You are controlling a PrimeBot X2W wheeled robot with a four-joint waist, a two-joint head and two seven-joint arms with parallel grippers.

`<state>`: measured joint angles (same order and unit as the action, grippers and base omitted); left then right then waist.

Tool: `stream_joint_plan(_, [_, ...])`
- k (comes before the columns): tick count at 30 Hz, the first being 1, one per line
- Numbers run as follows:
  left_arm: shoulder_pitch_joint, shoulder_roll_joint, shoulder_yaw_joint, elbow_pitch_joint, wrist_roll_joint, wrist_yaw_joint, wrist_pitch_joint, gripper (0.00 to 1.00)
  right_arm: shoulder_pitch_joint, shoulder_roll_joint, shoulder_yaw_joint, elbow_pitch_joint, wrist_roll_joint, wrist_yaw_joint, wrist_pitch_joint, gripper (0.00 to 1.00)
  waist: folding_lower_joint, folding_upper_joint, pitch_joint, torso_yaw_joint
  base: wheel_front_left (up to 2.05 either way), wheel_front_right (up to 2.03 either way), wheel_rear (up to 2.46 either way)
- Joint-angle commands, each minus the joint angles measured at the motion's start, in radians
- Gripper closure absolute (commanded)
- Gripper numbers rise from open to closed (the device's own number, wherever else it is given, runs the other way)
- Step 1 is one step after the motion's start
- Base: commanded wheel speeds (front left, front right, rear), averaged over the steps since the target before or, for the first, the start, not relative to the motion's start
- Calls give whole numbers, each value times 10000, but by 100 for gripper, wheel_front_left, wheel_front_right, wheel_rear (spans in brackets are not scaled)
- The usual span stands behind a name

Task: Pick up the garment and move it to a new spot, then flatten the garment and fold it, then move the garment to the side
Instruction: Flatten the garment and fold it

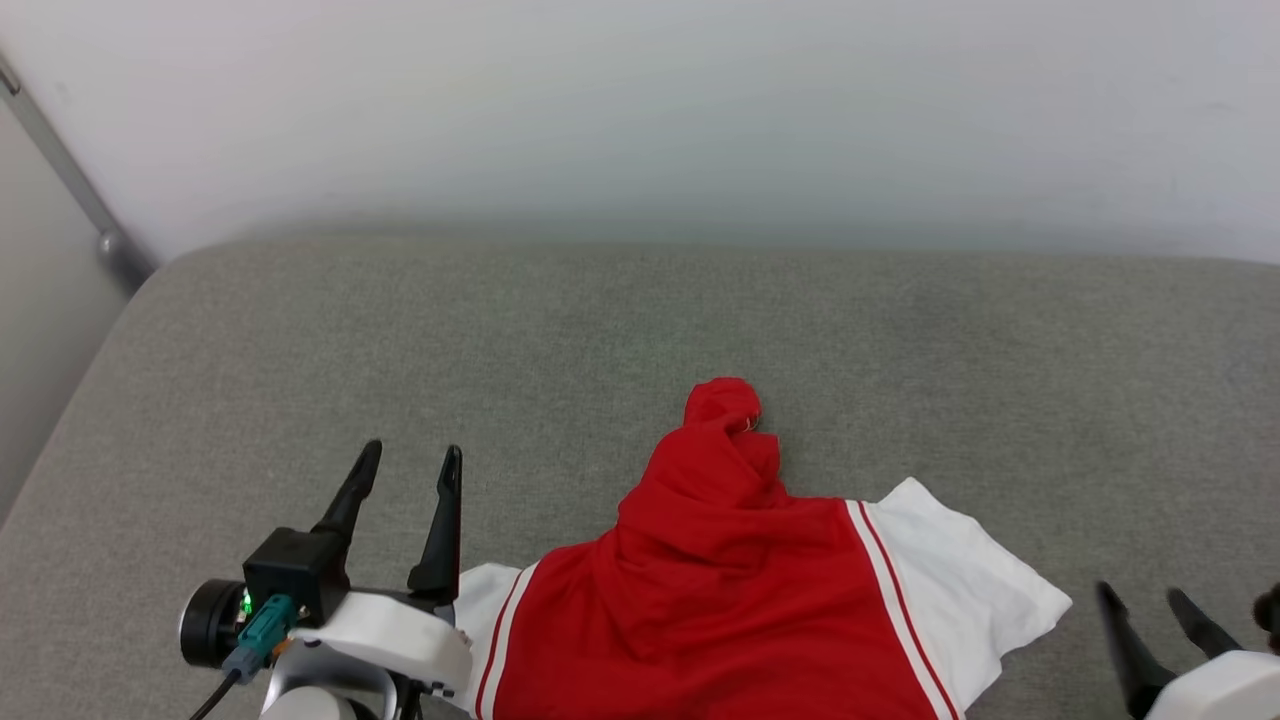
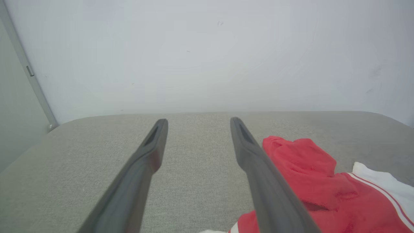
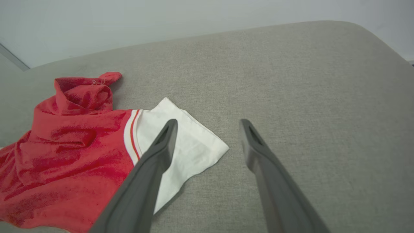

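Both wide open and empty, the left gripper (image 1: pixel 412 450) and right gripper (image 1: pixel 1140 592) flank the shirt (image 1: pixel 720 590), lying left to right between them (bunched tip far).

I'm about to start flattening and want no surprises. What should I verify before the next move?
1. The left pincer open and empty: ok.
2. The right pincer open and empty: ok.
3. The garment lying flat: not ok; its red body is bunched into a twisted peak.
4. The white sleeve beside the right pincer spread out: ok.
5. Print side up: cannot tell.
6. The garment's near edge: cannot tell, cut off at the head view's bottom.
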<state>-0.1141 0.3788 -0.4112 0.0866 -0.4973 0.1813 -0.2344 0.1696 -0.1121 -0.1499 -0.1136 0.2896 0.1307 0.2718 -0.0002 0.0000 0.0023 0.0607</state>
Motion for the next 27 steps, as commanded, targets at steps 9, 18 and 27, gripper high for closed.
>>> stream_joint_plan(9, [-615,-261,3,-458,345,-43,-244,0,-986,-1106,-716,1080,827,-1,3973,0,2,0,1270,537,0,0,0])
stream_joint_plan(18, [-1067,-496,89,-332,506,-234,-302,0,-2146,-1334,128,1959,1290,-1,5528,0,2,0,2228,878,0,0,0])
stream_joint_plan(27, [-1067,-543,188,1,396,-644,-323,0,-2128,-1182,779,2822,1948,14,5937,100,2,0,2182,864,0,0,0])
